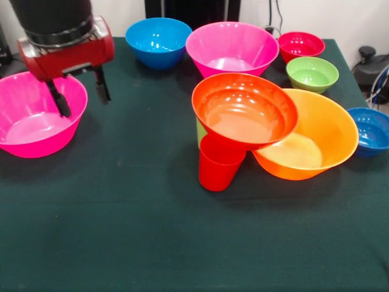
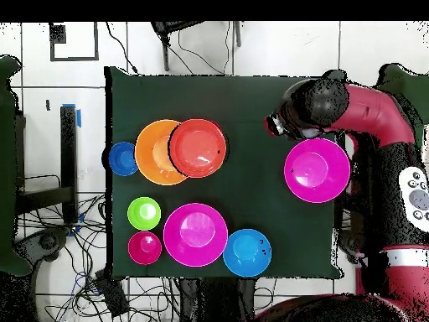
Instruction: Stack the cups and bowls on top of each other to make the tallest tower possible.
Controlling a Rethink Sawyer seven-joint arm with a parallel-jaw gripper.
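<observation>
End effector [image 1: 79,97] empty, fingers apart, above table beside pink bowl [image 1: 33,125]

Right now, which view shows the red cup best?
The front view: the red cup stands upright, partly under the tilted red-orange bowl. In the overhead view that bowl hides the cup.

Red-orange bowl [image 1: 244,109] tilts atop red cup [image 1: 219,163].
</observation>
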